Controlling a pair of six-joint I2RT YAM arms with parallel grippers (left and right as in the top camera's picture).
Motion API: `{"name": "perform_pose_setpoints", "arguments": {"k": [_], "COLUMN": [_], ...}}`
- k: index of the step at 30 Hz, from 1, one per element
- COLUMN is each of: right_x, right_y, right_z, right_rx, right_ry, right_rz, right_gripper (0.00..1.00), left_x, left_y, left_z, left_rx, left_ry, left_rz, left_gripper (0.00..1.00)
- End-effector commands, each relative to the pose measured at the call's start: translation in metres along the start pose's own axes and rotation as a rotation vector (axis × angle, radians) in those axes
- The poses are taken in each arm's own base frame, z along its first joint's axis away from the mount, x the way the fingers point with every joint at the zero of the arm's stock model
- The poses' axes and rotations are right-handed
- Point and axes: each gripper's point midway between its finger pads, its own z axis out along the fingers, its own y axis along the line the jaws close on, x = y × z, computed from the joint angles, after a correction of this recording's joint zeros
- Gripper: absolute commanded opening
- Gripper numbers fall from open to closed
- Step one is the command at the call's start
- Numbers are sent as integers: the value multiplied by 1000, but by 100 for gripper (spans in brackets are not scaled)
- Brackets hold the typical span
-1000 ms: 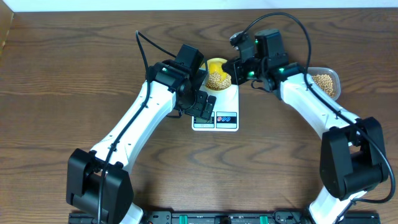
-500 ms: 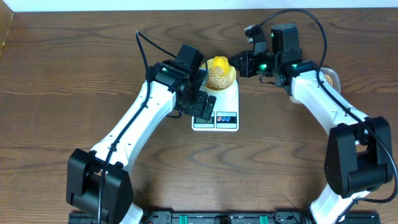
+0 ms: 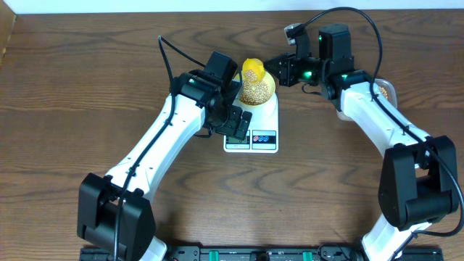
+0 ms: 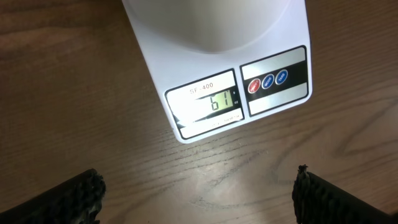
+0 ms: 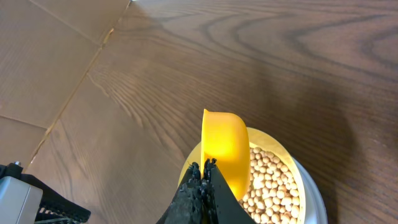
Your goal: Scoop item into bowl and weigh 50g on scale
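Beans (image 3: 255, 92) heap in the bowl (image 3: 272, 87), which sits on the round platform of the scale (image 3: 251, 139) at the middle of the table (image 3: 87, 87), seen from above. My right gripper (image 3: 279, 72) holds the yellow scoop (image 3: 251, 70) over the bowl's far rim. My left gripper (image 3: 236, 122) hovers over the scale's near end, touching nothing. The tub (image 3: 385, 91) of spare beans peeks out behind my right arm.

From my left wrist, my fingers (image 4: 65, 198) are spread wide with only bare table between them. The display (image 4: 211, 102) appears to read sixty-one (the digits are faint). I judge that as over the target, so the step in hand is correcting the weight. The next move calls for lifting the loaded scoop clear, without nudging the bowl.

From my right wrist, my fingers (image 5: 199, 190) are clenched on the scoop's handle, its cup (image 5: 225, 149) turned edge-on just above the beans (image 5: 273, 183). They are small, round, tan and dry-looking, and fill the bowl (image 5: 273, 134) nearly to its rim. The scoop carries some.
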Motion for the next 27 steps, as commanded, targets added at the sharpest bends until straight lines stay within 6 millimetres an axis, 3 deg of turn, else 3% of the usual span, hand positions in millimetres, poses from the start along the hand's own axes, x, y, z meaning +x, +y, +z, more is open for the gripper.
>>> {"name": "perform_pose_setpoints", "arguments": {"k": [1,27], "right_x": [4,2], "right_y": [-5,-8], "right_z": [0,-2], "right_rx": [-10,-4], "right_ry": [5,-1], "right_rz": [19,38], "right_gripper": [1,1], "left_x": [2,2], "left_y": [2,2], "left_z": [3,3], "left_rx": [-1,-1], "left_ry": [12,12], "left_rz": [-11,-11], "left_gripper": [98,98]}}
